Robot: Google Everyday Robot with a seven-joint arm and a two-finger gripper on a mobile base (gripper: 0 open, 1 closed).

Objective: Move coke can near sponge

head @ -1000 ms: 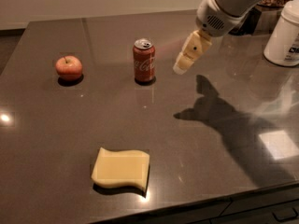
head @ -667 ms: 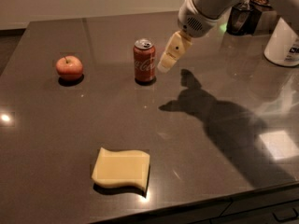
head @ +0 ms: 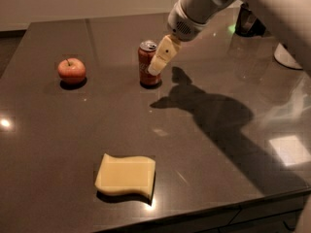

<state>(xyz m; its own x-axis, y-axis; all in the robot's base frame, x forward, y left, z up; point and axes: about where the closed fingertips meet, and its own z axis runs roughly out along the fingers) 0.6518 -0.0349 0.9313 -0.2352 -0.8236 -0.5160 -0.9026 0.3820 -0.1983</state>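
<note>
Red aluminium can (head: 144,64) is standing upright on the dark glossy table (head: 58,130), toward the far middle. An apple (head: 72,70) is sitting well off to one side of it. The sponge (head: 125,175) is lying flat near the front edge, well apart from both.

1 arm is reaching in from the upper right. Its gripper (head: 162,58) is hanging tilted at the can's right side, overlapping the can's upper half from where I am standing. I cannot tell whether it is touching the can, but it is fully open. Nothing is showing as held, and the can is resting on the table, not lifted.

Assessment: the approach to the grasp is under way and the carry is not yet begun, so the task is sitting at its opening stage.

Handling, as I am judging it:
- The can is probably light and thin-walled, so a hard squeeze is risking a dent.
- Its painted side is looking smooth and slick, so a weak grip is risking a slip.
- It is tall for its base, so a nudge near the top is likely tipping it. On this polished top a low nudge is more likely sliding it.
- The best hold is looking like the mid-body, square across the width and below the silver rim.
- The sponge is looking soft and low, so the can is wanting a spot on bare table just beside it, not on top.
</note>
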